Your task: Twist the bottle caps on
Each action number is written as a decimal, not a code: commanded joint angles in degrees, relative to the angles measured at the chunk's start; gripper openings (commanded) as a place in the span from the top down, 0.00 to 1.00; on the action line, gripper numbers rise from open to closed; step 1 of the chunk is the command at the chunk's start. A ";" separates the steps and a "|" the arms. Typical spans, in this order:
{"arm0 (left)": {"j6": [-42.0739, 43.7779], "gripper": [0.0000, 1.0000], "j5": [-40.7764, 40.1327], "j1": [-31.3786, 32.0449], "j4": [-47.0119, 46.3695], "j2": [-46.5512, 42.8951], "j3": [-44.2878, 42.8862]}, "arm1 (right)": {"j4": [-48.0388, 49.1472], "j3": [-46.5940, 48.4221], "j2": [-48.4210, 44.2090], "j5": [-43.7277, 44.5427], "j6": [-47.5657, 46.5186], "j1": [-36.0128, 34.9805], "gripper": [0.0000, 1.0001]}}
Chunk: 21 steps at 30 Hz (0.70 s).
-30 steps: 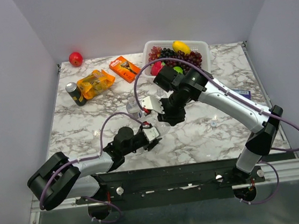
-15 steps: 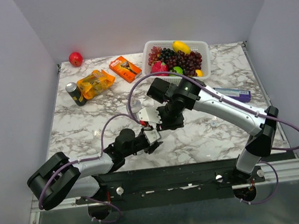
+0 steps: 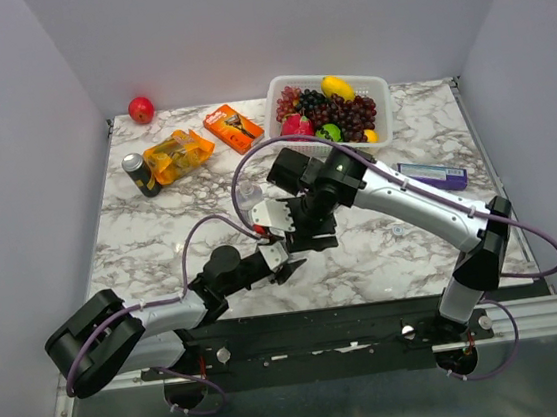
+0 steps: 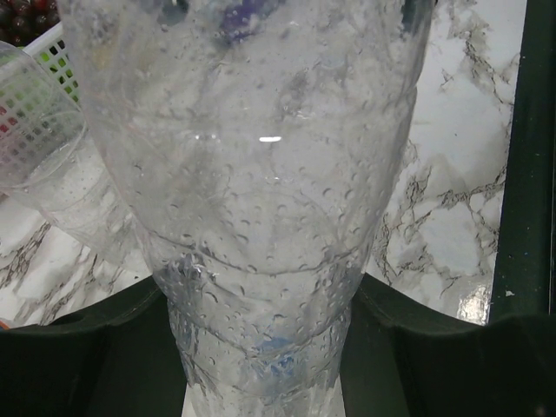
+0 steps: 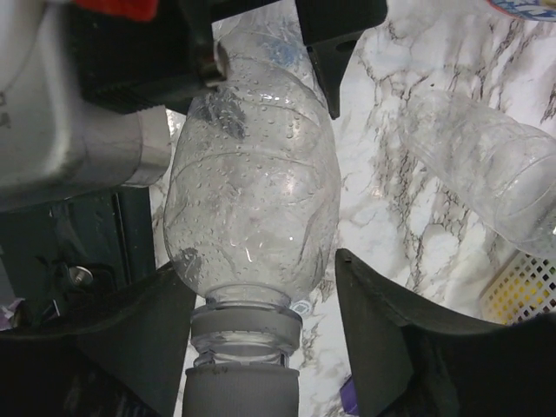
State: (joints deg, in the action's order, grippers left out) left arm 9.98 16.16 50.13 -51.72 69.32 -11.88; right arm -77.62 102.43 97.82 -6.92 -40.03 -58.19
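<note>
Grey walls close in a marble table [image 3: 404, 250]. In the upper left of the overhead view a red fruit [image 3: 140, 109] sits by the back edge. A dark can [image 3: 139, 174] stands just below it, beside an orange packet [image 3: 178, 154] and an orange box [image 3: 232, 127].

Near the centre of that view the two arms meet low over the table's near part. The left gripper [image 4: 261, 356] is clamped on the base of the held bottle [image 4: 261, 200], its dark fingers [image 4: 104, 347] pressed to both sides. In the right wrist view this bottle points down the frame, with a whitish cap [image 5: 239, 391] on its neck. The right gripper [image 5: 261, 347] straddles that neck with its fingers [image 5: 391, 347] spread, a gap showing beside the neck, so it grips nothing.

A second bottle [image 5: 486, 165], also clear, stands on the marble close by. Further right, a white basket [image 3: 370, 81] of fruit stands at the back, and a blue tube [image 3: 434, 175] lies at centre right.
</note>
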 commanded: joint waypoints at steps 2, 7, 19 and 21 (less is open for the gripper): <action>-1.19 1.00 3.26 0.14 -0.93 -0.33 -1.30 | -9.74 6.53 0.18 -2.40 2.85 -0.61 0.11; -2.77 1.00 4.32 0.06 -0.22 0.81 -2.27 | -9.65 11.29 -1.31 -3.54 5.83 -0.52 0.00; -14.45 1.00 3.35 -1.61 -2.51 1.70 -3.76 | -9.74 18.53 -8.51 -21.55 13.05 11.26 0.00; -15.25 1.00 3.44 -1.70 -1.28 1.43 -4.81 | -9.39 16.32 -9.75 -21.65 10.68 11.44 0.00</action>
State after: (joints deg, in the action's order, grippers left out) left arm -0.67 18.87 48.99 -51.72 70.70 -13.69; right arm -76.71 122.04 90.37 -21.65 -28.86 -46.85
